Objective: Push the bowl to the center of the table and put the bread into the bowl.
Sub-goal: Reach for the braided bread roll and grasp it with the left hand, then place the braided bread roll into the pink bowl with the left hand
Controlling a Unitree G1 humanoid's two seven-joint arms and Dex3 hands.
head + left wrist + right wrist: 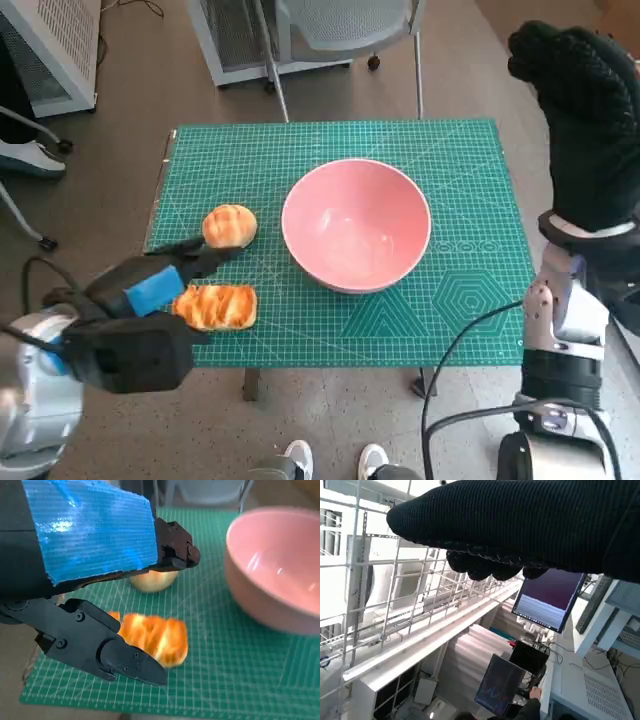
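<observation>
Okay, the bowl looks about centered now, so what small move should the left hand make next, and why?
Probably lower the left hand and close its fingers on the striped bread. That bread lies right between the open fingers, nothing is held yet, and the pink bowl is still without bread.

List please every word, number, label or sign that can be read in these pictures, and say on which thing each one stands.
None can be read.
Green cutting mat: only grid lines and printed shapes; any small figures are too small to read.
Monitor in the right wrist view: bright, but its content is blurred.
Pink bowl, the two breads and the blue tape: no text.
</observation>
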